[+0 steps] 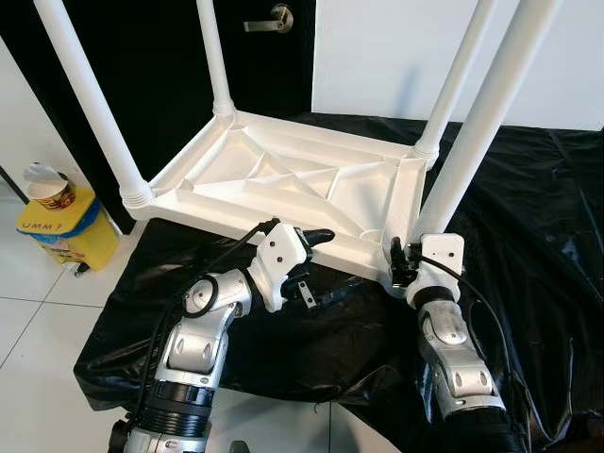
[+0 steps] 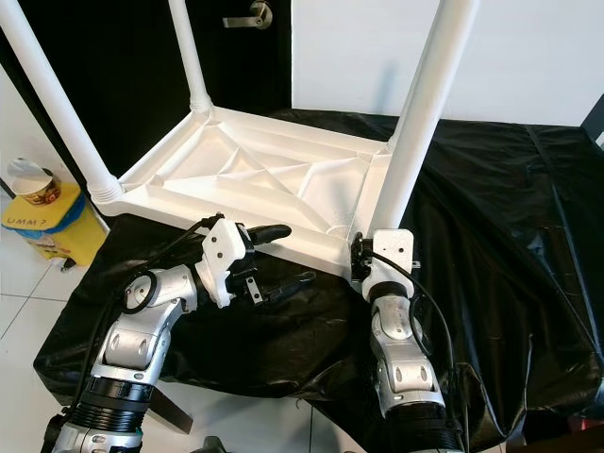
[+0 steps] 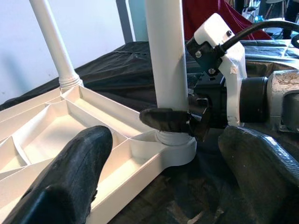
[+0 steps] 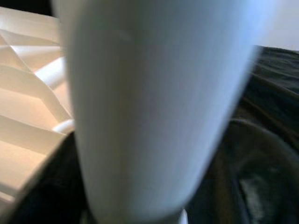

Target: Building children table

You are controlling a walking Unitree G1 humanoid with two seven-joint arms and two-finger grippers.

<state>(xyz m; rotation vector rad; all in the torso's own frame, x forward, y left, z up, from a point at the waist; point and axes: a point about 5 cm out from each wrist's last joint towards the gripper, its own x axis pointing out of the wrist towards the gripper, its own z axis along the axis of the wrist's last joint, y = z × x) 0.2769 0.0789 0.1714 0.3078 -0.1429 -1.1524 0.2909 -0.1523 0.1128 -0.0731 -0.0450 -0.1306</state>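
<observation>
Kids' tabletop (image 1: pixel 283 179) upside down on black sheet (image 1: pixel 528 217), four legs up. Right tool (image 3: pixel 180 122) clamps near-right leg (image 1: pixel 472 142) low at socket, about 5 o'clock. Left tool (image 1: pixel 316 269) wide open, empty, hovering by front edge. Tip: keep leg vertical, twist and push till seated, left steadies frame.

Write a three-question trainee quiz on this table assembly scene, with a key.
1. True or false: the white table top lies upside down on the black sheet.
2. How many legs stand in its corner sockets? A) two B) three C) four
3. Fill in: the right pincer is closed on the ____ of the near right leg.

Key: 1 true. 2 C. 3 base. The left pincer is open beside the near edge, holding nothing.
</observation>
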